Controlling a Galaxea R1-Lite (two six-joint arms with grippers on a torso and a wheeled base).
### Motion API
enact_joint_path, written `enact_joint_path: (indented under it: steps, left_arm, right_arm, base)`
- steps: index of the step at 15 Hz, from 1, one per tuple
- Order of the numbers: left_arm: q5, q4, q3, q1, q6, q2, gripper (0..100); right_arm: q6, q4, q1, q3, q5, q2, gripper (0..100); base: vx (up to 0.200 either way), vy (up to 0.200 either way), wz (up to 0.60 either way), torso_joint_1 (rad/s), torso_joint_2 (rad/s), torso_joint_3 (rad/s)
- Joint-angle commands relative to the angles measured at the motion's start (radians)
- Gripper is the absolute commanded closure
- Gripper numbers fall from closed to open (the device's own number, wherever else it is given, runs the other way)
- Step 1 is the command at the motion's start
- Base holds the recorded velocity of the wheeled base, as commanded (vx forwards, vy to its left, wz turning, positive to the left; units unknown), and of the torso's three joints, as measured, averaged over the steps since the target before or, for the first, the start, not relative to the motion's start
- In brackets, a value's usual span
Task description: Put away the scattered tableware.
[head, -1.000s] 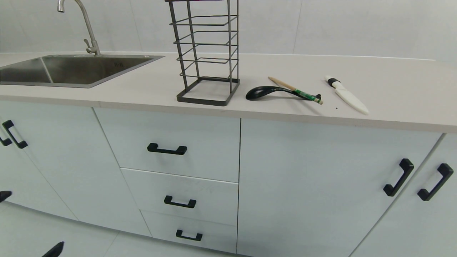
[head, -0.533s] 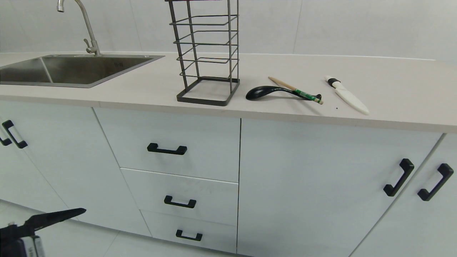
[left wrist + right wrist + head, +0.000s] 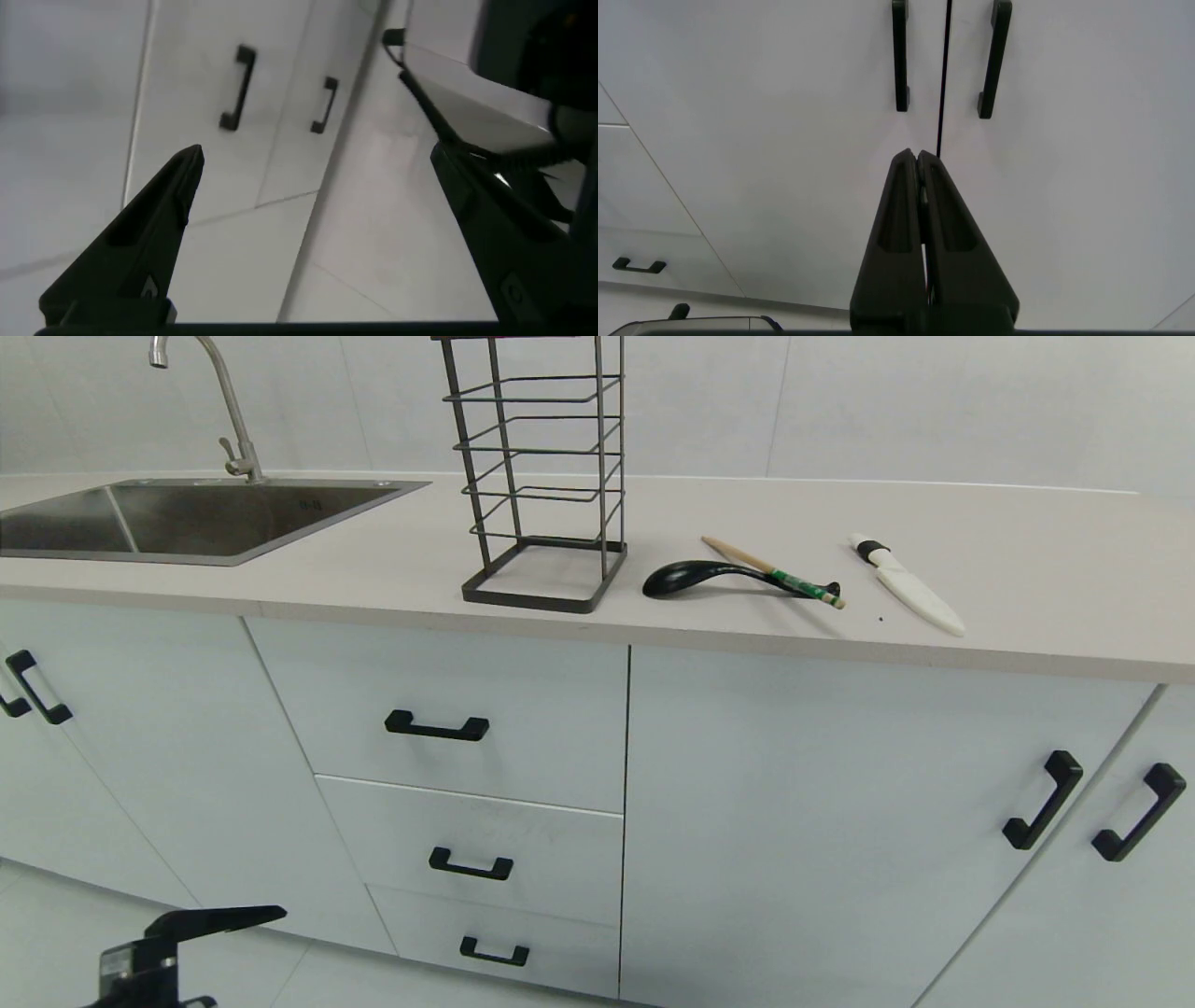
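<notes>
On the counter lie a black spoon (image 3: 691, 577), wooden chopsticks (image 3: 771, 571) with a green band resting across the spoon's handle, and a white knife (image 3: 907, 585) with a black band. My left gripper (image 3: 318, 157) hangs low in front of the cabinets, far below and left of the tableware. It is open and holds nothing, and one of its fingers (image 3: 219, 919) shows in the head view. My right gripper (image 3: 917, 161) is shut and empty, facing a pair of white cabinet doors.
A tall dark wire rack (image 3: 546, 476) stands left of the spoon, and a steel sink (image 3: 187, 513) with a faucet (image 3: 219, 401) sits at the far left. Below the counter are three drawers with black handles (image 3: 437, 726). Cabinet doors (image 3: 1036, 803) flank them.
My left gripper has come down in the lower left corner of the head view and moved right. The tableware has not moved.
</notes>
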Motion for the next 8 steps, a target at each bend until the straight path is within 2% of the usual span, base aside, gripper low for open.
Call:
enact_joint_path:
  steps: [1,2,3,4,7,8]
  left_arm:
    - [0.003,-0.002,-0.003,-0.157,0.081,0.15,0]
    - [0.004,-0.008,-0.003,-0.189,0.087,0.192,0]
    - [0.02,-0.023,-0.009,-0.198,0.089,0.242,0]
    - [0.055,-0.065,-0.02,-0.194,0.087,0.291,0]
    - [0.076,-0.143,-0.032,-0.191,0.087,0.396,0]
    - [0.107,-0.189,-0.032,-0.192,0.089,0.45,0]
  right_arm:
    - [0.0,0.0,0.0,0.0,0.0,0.001,100]
    - [0.0,0.0,0.0,-0.001,0.0,0.001,100]
    - [0.0,0.0,0.0,-0.001,0.0,0.001,100]
    - [0.0,0.0,0.0,0.0,0.0,0.001,100]
    - [0.0,0.0,0.0,-0.001,0.0,0.001,100]
    - [0.0,0.0,0.0,-0.001,0.0,0.001,100]
  base:
    - [0.0,0.0,0.0,0.0,0.0,0.0]
    - [0.0,0.0,0.0,0.0,0.0,0.0]
    - [0.0,0.0,0.0,0.0,0.0,0.0]
    - [0.0,0.0,0.0,0.0,0.0,0.0]
    - [0.0,0.0,0.0,0.0,0.0,0.0]
    - [0.0,0.0,0.0,0.0,0.0,0.0]
